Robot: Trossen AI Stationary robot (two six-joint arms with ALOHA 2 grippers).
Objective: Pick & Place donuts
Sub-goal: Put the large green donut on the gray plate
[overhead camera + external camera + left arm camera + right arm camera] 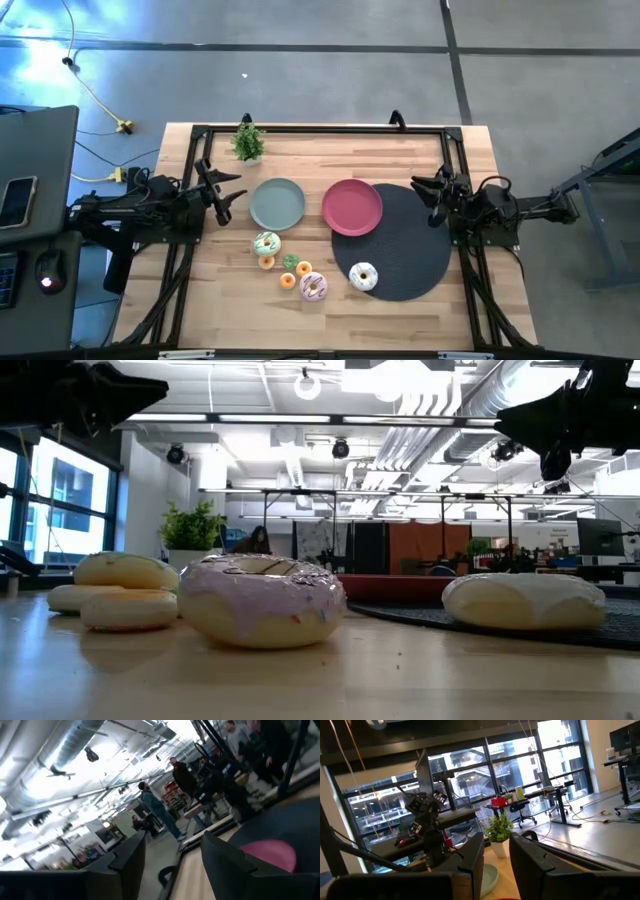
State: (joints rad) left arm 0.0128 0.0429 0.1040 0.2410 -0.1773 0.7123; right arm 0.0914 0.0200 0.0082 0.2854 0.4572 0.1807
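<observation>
Several toy donuts lie on the wooden table near its front: a pale green iced one, a pink one, three small orange ones and a small green one. A white one rests on the black mat. My left gripper hovers open above the table's left side, beside the grey-green plate. My right gripper hovers open over the mat's right edge. Neither is near a donut.
A pink plate sits next to the grey-green one and overlaps the mat's left rim. A small potted plant stands at the far edge. A black frame rims the table. Bare wood lies along the near edge.
</observation>
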